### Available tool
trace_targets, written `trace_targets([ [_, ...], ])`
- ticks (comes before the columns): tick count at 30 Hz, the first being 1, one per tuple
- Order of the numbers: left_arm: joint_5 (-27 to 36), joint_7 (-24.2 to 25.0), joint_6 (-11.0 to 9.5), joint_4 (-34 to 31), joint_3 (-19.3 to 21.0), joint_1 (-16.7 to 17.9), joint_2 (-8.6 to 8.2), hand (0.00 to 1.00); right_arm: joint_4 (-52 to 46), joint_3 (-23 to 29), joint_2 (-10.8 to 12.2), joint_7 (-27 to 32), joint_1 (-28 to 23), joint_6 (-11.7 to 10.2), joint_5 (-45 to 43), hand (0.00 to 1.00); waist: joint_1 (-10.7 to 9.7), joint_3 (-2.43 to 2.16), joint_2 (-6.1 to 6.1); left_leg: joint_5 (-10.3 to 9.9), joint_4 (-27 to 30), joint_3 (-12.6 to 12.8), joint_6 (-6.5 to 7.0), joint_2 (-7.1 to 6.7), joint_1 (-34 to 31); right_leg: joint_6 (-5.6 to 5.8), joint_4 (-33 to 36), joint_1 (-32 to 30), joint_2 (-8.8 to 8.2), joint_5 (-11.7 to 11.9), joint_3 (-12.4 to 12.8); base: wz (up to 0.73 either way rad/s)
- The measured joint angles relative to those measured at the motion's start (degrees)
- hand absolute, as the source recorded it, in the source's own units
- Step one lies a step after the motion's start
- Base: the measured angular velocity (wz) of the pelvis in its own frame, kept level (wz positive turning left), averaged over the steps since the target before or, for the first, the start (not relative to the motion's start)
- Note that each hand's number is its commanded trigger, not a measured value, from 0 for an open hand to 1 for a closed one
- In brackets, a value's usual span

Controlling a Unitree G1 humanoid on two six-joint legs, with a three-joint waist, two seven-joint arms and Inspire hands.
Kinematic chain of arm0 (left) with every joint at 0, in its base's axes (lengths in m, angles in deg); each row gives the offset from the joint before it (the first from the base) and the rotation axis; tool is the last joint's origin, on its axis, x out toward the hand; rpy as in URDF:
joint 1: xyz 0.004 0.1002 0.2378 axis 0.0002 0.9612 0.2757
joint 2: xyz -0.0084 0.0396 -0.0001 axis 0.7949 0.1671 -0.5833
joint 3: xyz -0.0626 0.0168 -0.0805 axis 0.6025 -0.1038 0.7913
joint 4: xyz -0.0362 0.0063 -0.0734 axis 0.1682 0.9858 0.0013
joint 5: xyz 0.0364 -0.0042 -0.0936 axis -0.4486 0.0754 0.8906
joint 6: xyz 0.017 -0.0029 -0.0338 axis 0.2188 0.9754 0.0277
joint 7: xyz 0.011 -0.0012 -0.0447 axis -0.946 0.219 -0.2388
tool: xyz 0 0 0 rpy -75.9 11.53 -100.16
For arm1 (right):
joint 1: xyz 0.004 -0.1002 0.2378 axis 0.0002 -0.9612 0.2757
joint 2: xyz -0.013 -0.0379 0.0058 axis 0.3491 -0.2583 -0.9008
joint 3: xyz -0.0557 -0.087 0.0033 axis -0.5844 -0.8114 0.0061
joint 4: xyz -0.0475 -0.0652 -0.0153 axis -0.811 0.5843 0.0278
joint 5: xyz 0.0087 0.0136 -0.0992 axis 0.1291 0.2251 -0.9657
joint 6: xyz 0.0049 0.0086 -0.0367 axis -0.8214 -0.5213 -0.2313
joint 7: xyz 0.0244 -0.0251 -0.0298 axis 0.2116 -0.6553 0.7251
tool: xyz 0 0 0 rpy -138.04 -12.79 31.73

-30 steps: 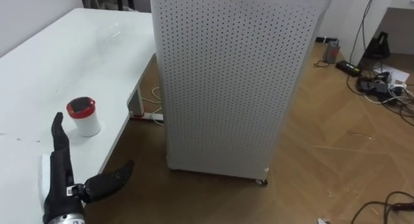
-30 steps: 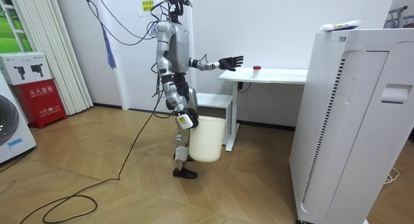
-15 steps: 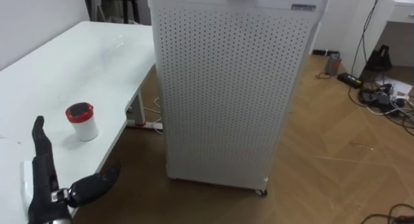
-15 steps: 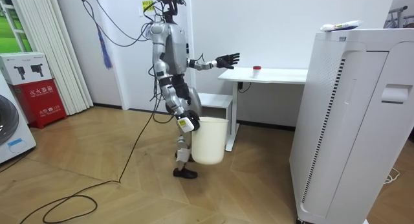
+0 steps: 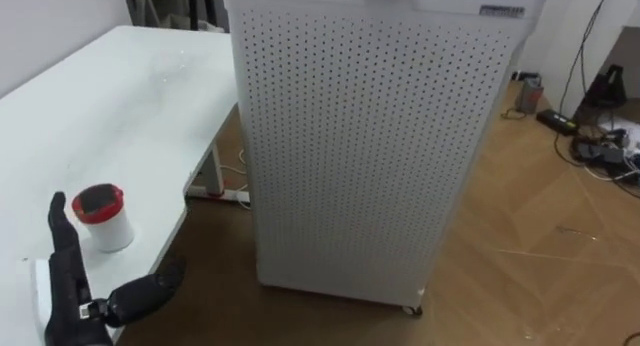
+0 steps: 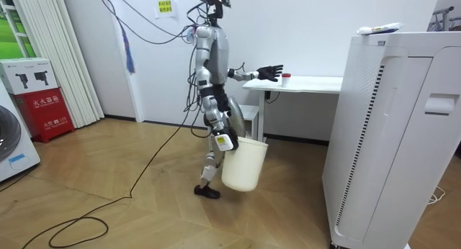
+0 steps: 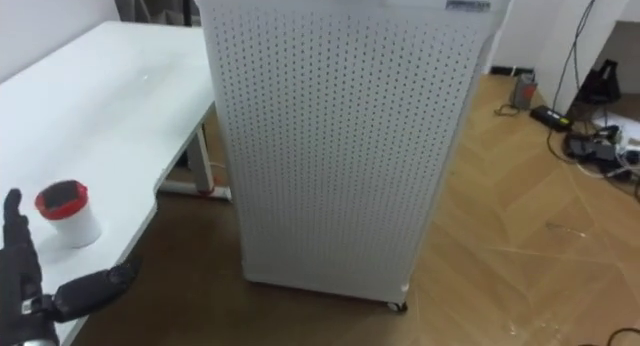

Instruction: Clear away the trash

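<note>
A small white cup with a red lid (image 5: 103,218) stands near the front edge of the white table (image 5: 120,96). My left hand (image 5: 68,286) is held out over the table just short of the cup, fingers straight and thumb spread, holding nothing. In the room view the same hand (image 6: 270,73) reaches over the table's end toward the cup (image 6: 286,78). My right hand (image 6: 222,139) hangs low at my side, gripping the rim of a white bin (image 6: 242,164) that swings tilted off the floor.
A tall white perforated cabinet (image 5: 360,136) stands out in front of the table's long side, with a stretch of floor between. Cables and plugs (image 5: 600,146) lie on the wooden floor at the far right. A red box (image 6: 39,98) stands by the curtain.
I have stepped toward the table, to the room view's right, and the bin has swung forward. The eye views shifted; my left hand is now closer to the cup.
</note>
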Motion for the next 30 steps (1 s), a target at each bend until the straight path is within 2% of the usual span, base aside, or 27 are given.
trace_targets([
  [1, 0.03, -0.01, -0.02, 0.02, -0.32, -0.11, 0.02, 0.0, -0.08, -0.09, 0.14, 0.45, 0.04, 0.04, -0.02, 1.0, 0.05, -0.05, 0.15, -1.8, 1.17, 0.21, 0.27, -0.34, 0.16, 0.95, 5.92, -1.42, -1.35, -0.51, -3.44, 0.0],
  [2, 0.01, -0.01, -0.05, 0.01, -0.51, -0.12, 0.02, 0.0, -0.1, -0.08, 0.27, 0.64, 0.11, 0.03, -0.09, 1.0, 0.06, -0.06, 0.06, -2.52, 1.35, 0.27, 0.55, -0.81, 0.67, 0.98, 9.61, -2.55, -2.23, -0.51, -4.82, 0.1],
  [3, -0.04, -0.02, -0.08, 0.02, -1.03, -0.25, 0.01, 0.0, -0.41, 0.08, 0.28, 0.96, 0.25, 0.03, 0.14, 1.0, 0.07, -0.12, -0.15, -3.73, 1.7, 0.74, 1.14, -1.1, 1.68, 2.37, 17.15, -5.06, -4.2, 0.3, -6.07, 0.33],
  [4, -0.06, -0.08, -0.1, 0.02, -1.98, -0.39, 0.14, 0.0, -0.52, 0.3, 0.05, 1.31, 0.34, -0.07, 1.09, 1.0, -0.09, -0.17, 0.02, -5.36, 2.56, 1.15, 1.79, -1.14, 2.65, 4.94, 23.39, -6.86, -5.51, 2.58, -6.69, 0.44],
  [5, -0.11, -0.11, -0.1, 0.13, -2.42, -0.53, 0.29, 0.0, -0.44, 0.32, 0.03, 1.53, 0.34, -0.15, 1.62, 1.0, -0.1, -0.1, 0.13, -5.88, 2.74, 0.68, 2.0, -1.27, 3.5, 5.24, 25.92, -7.48, -5.84, 4.31, -7.06, 0.57],
  [6, -0.78, -0.21, -0.3, 1.41, -2.81, -0.76, 0.26, 0.0, -0.15, 0.34, 0.03, 1.65, 0.09, -0.55, 1.75, 1.0, -0.15, 0.37, 0.97, -6.49, 2.02, -1.36, 2.12, -1.61, 5.64, 5.47, 29.28, -8.45, -6.1, 6.31, -7.17, 0.47],
  [7, -0.82, -0.58, -0.3, 2.94, -2.91, -0.96, 0.19, 0.0, 0.02, 0.33, 0.02, 1.6, 0.2, -0.68, 1.85, 1.0, -0.04, 0.1, 1.4, -6.68, 0.7, -2.86, 2.08, -1.62, 7.22, 5.41, 29.49, -9.79, -6.42, 4.16, -7.32, 0.55],
  [8, -0.58, -0.66, -0.31, 3.51, -2.72, -0.97, 0.34, 0.0, -0.31, 0.33, 0.06, 1.13, 0.58, -1.33, 2.04, 1.0, -0.06, 0.08, 1.66, -6.64, -0.37, -4.21, 2.03, -1.38, 7.94, 4.92, 28.48, -12.68, -6.39, 2.4, -6.89, 0.48],
  [9, -0.56, -0.66, -0.31, 3.54, -2.64, -1.02, 0.33, 0.0, -0.58, 0.4, 0.05, 0.84, 0.63, -1.83, 2.07, 1.0, -0.14, 0.07, 1.81, -6.65, -0.54, -4.95, 2.01, -1.18, 7.99, 4.9, 26.77, -13.85, -6.34, 1.96, -6.82, 0.6],
  [11, -0.57, -0.67, -0.3, 3.55, -2.81, -1.26, 0.33, 0.0, -0.33, 0.33, 0.15, 0.13, 0.61, -2.86, 1.99, 1.0, -0.15, -0.11, 1.67, -6.75, -1.37, -7.52, 1.5, -0.97, 9.11, 5.21, 11.4, -15.77, -6.31, 2.81, -5.29, 0.61],
  [12, -0.57, -0.67, -0.3, 3.59, -2.82, -1.24, 0.34, 0.0, -0.35, 0.31, 0.26, -0.02, 0.61, -2.86, 1.97, 1.0, -0.11, -0.11, 1.49, -6.95, -1.37, -7.99, 1.2, -1.05, 9.48, 5.35, 7.0, -15.76, -6.23, 4.31, -4.79, 0.54],
  [13, -0.62, -0.68, -0.31, 4.15, -2.82, -1.25, 0.45, 0.0, -0.28, 0.11, 0.54, -0.04, 0.66, -2.87, 1.9, 1.0, -0.07, 0.14, 1.36, -7.62, -1.31, -8.93, 0.44, -0.96, 10.41, 5.29, 3.02, -15.75, -6.29, 11.59, -3.92, 0.48],
  [14, -0.57, -0.67, -0.26, 4.9, -2.92, -1.24, 0.41, 0.0, 0.03, -0.22, 0.78, -0.08, 0.4, -2.79, 1.65, 1.0, -0.02, -0.29, 1.34, -7.76, -2.01, -9.15, 0.08, -0.25, 11.31, 5.17, 0.65, -13.82, -5.61, 11.74, -4.61, 0.45],
  [16, -0.62, -0.75, -0.29, 5.05, -2.53, -1.47, 0.39, 0.0, -0.13, -0.19, 0.68, -0.86, 0.46, -2.71, 1.19, 1.0, 0.07, -0.32, 1.85, -7.96, -3.77, -9.54, -0.89, 0.73, 12.14, 4.46, -1.77, -11.63, -4.19, 12.21, -5.96, 0.3],
  [19, -0.58, -0.85, -0.1, 6.45, -2.12, -1.48, 0.43, 0.0, -0.36, -0.19, 0.62, -1.76, 0.66, -2.5, 1.23, 1.0, 0.17, -0.07, 1.25, -7.36, -6.42, -10.02, -1.84, 1.65, 13.25, 3.91, -4.44, -10.2, -2.7, 12.55, -6.85, 0.09],
  [22, -0.48, -1.29, -0.03, 6.69, -2.1, -1.22, 0.44, 0.0, -0.29, -0.5, 0.66, -2.22, 1.02, -2.31, 1.3, 1.0, 1.08, 0.35, 0.43, -7.21, -7.9, -9.96, -2.11, 2.23, 13.93, 3.6, -6.4, -9.09, -1.88, 12.74, -6.96, -0.01],
  [28, -0.59, -1.63, -0.02, 5.99, -1.89, -0.9, 0.82, 0.0, 0.41, -0.86, 0.56, -2.5, 0.63, -1.53, 1.47, 1.0, 1.98, -0.38, -0.85, -7.21, -9.28, -10.03, -2.13, 2.25, 14.05, 3.77, -8.1, -8.88, -1.71, 12.85, -7.31, 0.01],
  [30, -0.59, -1.78, -0.02, 5.6, -1.96, -0.88, 1.25, 0.0, 0.3, -1.47, 0.57, -2.86, 0.62, -1.55, 1.5, 1.0, 2.49, -0.47, -0.99, -7.21, -9.36, -10.08, -2.13, 2.24, 14.14, 3.88, -8.71, -8.53, -1.71, 12.92, -7.54, 0.02],
])
